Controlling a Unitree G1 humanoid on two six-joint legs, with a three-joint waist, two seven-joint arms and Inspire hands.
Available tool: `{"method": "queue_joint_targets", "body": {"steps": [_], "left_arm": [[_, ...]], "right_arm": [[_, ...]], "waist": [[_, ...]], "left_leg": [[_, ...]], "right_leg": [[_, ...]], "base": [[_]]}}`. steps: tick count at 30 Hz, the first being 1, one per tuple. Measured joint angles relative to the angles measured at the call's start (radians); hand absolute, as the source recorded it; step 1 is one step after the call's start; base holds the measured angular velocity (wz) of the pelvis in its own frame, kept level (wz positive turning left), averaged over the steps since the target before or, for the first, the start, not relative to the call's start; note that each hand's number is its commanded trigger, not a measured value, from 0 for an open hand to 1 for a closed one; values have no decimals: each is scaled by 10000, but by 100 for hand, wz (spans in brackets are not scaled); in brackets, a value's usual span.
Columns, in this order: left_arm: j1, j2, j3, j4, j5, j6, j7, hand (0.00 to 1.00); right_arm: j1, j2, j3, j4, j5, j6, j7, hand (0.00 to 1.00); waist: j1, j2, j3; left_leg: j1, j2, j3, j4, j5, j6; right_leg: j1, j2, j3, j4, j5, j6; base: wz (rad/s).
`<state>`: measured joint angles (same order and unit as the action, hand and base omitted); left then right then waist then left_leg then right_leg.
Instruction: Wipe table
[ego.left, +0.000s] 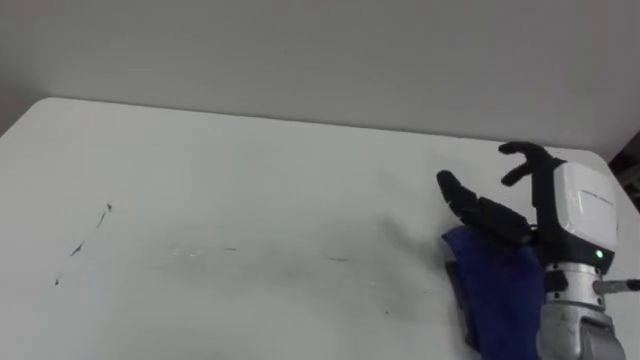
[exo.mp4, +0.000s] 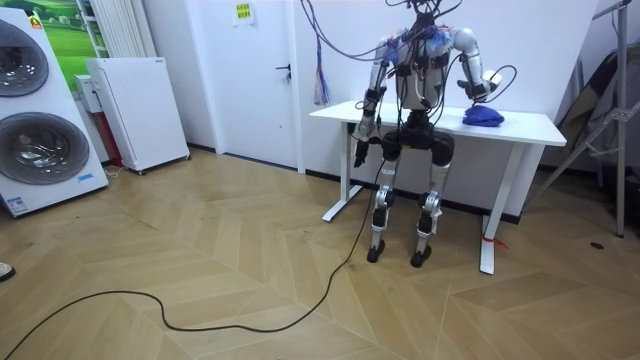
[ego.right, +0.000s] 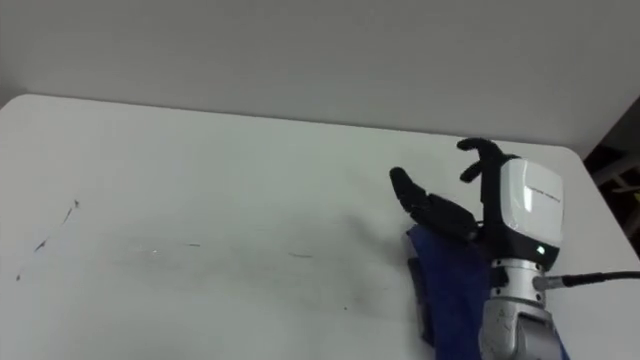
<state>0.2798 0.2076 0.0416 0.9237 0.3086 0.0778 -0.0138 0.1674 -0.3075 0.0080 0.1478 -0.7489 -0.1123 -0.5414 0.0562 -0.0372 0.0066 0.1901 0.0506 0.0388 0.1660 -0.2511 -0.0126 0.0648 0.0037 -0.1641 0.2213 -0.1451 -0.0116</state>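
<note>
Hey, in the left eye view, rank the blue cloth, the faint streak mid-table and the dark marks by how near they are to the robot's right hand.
From the right hand:
1. the blue cloth, right at the hand, on the right side of the table.
2. the faint streak, mid-table, left of the hand.
3. the dark marks, far left.

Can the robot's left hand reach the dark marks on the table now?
Probably yes: the left hand hangs below the table edge, and only that edge stands between it and the dark marks.
</note>
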Motion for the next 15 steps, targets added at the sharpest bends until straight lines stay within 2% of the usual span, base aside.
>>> {"method": "queue_joint_targets", "body": {"steps": [7, 9, 13, 15], "left_arm": [[45, 6, 580, 215, -9, -64, -19, 0], [92, 7, 758, 233, -10, -64, -12, 0], [220, 3, 865, 379, -8, -140, 6, 0], [351, -8, 1054, 389, -6, -138, 15, 0]], "right_arm": [[-118, -32, -849, -338, 208, -204, -51, 0], [-117, -46, -1068, -453, 212, -272, -190, 0], [-110, -57, -1339, -452, 463, -332, -234, 0], [-110, -55, -1794, -451, 626, -374, -281, 0]], "waist": [[45, -25, -29], [41, -29, -79], [-12, -23, -105], [-101, -13, -129]], "left_leg": [[-75, -10, 27, 0, 9, 15], [-126, -10, 42, 1, 11, 19], [-129, -10, 67, 3, 13, 20], [-132, -11, 68, 2, 13, 21]], "right_leg": [[-88, -7, 32, 0, 19, 8], [-138, -8, 32, 2, 21, 6], [-151, -6, 52, 6, 23, 7], [-149, -14, 52, 7, 22, 9]], "base": [[0], [0], [0], [0]]}}
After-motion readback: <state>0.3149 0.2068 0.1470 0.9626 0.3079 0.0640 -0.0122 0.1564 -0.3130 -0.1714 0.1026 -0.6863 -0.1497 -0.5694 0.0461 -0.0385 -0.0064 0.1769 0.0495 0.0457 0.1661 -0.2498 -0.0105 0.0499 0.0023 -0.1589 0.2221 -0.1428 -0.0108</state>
